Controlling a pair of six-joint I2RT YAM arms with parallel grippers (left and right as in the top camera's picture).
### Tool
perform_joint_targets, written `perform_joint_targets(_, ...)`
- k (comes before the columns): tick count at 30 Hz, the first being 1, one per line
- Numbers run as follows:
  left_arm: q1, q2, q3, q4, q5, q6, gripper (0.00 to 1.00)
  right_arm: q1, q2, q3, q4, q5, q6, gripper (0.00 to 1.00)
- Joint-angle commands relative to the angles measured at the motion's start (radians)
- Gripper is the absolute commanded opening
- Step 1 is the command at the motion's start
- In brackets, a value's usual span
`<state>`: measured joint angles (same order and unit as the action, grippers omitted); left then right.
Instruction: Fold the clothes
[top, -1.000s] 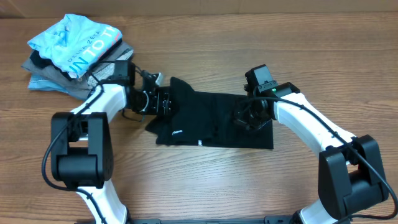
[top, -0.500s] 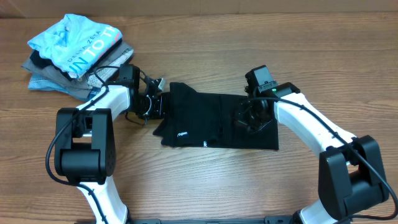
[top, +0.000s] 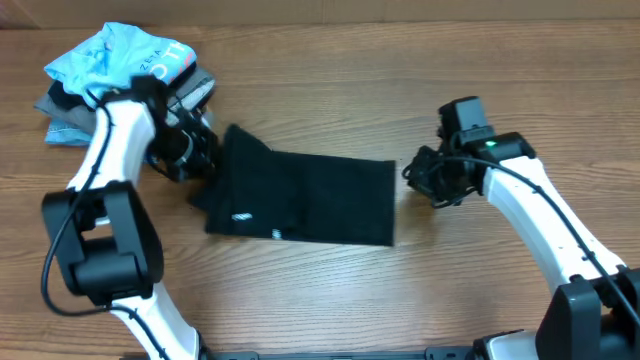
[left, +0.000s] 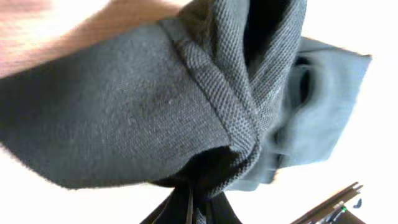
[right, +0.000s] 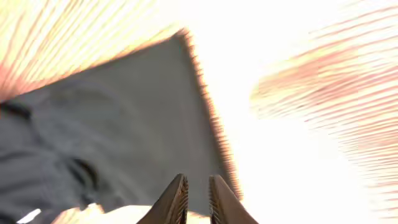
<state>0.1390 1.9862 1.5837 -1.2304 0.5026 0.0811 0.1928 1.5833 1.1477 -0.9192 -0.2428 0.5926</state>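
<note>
Left end effector (top: 196, 160) pinches black T-shirt (top: 310, 200); partly open right end effector (top: 418, 176) hovers beside it.

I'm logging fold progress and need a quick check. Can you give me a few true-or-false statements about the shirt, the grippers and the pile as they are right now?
1. The left gripper has its fingers shut on bunched fabric of the black T-shirt. True.
2. The right gripper rests on the black T-shirt. False: it is off the shirt, beside its right edge.
3. The light-blue shirt lies on top of the pile of folded garments. True.
4. The black T-shirt lies spread out with both sleeves showing. False: it is folded into a rough rectangle.
</note>
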Motion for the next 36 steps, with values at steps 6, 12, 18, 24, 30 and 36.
perform_joint_targets(6, -0.183, -0.09, 0.188, -0.077, -0.026, -0.101, 0.04, -0.04, -0.031, -0.001, 0.002, 0.016, -0.024, 0.16)
perform_joint_targets(12, -0.393, -0.067, 0.163, -0.019, -0.196, -0.215, 0.04, -0.04, -0.031, -0.001, 0.001, 0.018, -0.024, 0.16)
perform_joint_targets(18, -0.562, 0.006, 0.154, 0.003, -0.267, -0.309, 0.05, -0.04, -0.031, -0.001, -0.003, 0.018, -0.05, 0.16)
perform_joint_targets(24, -0.658, 0.087, 0.154, 0.005, -0.261, -0.346, 0.43, -0.04, -0.031, -0.001, -0.008, 0.018, -0.05, 0.16)
perform_joint_targets(30, -0.64, 0.078, 0.229, -0.039, -0.259, -0.346, 0.64, -0.04, -0.031, -0.001, -0.013, 0.009, -0.093, 0.16)
perform_joint_targets(36, -0.53, 0.078, 0.408, -0.179, -0.306, -0.284, 0.66, -0.031, -0.031, -0.002, 0.005, -0.117, -0.248, 0.34)
